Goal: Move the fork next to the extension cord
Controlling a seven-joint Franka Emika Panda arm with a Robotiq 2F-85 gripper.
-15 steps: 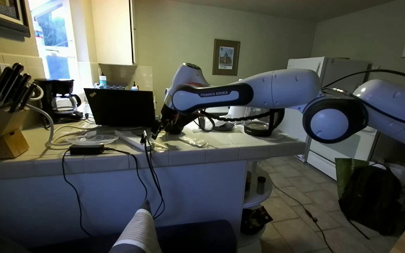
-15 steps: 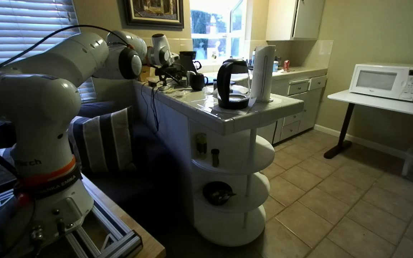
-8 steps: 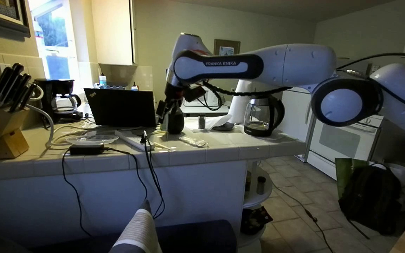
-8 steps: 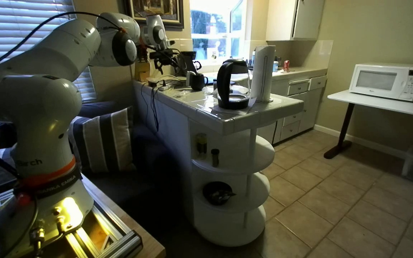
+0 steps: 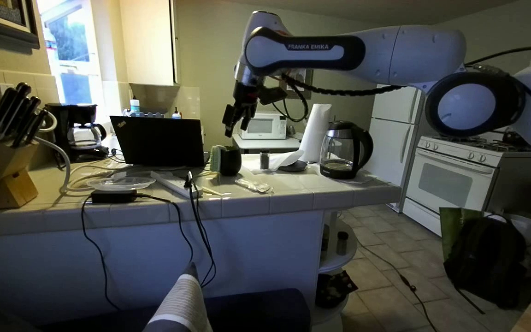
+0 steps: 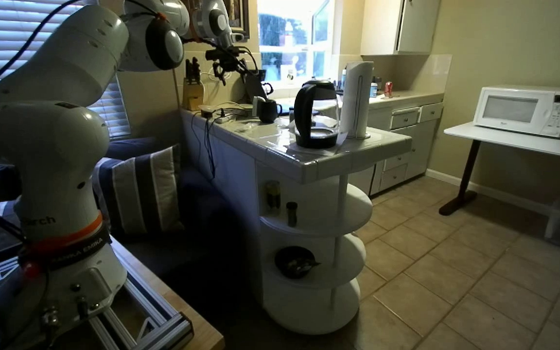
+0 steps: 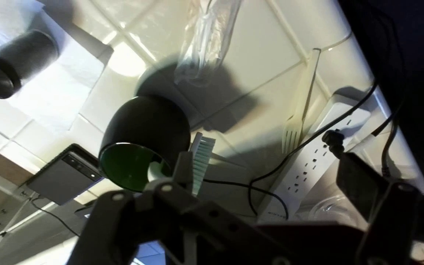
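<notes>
In the wrist view the pale cream fork (image 7: pixel 302 99) lies flat on the tiled counter, its tines close beside the white extension cord (image 7: pixel 307 163) and its handle running toward the counter edge. The two lie roughly side by side, and a black cable passes by the tine tips. An exterior view shows the fork (image 5: pixel 212 191) as a thin pale strip just right of the extension cord (image 5: pixel 173 183). High above the counter, my gripper (image 5: pixel 237 130) is apart from both. Seen from the wrist, the gripper (image 7: pixel 272 175) is open, with nothing held between its fingers.
A dark mug (image 7: pixel 149 125) with a green brush (image 7: pixel 201 158) stands near the fork. Around it are a plastic-wrapped packet (image 7: pixel 206 40), a dark shaker (image 7: pixel 20 62), a laptop (image 5: pixel 159 140), a clear lid (image 5: pixel 120 183) and a glass kettle (image 5: pixel 339 154). Black cables hang over the counter edge.
My gripper has risen from close to the counter beside the extension cord to well above the mug, shifting slightly right in an exterior view. The fork stays where it was.
</notes>
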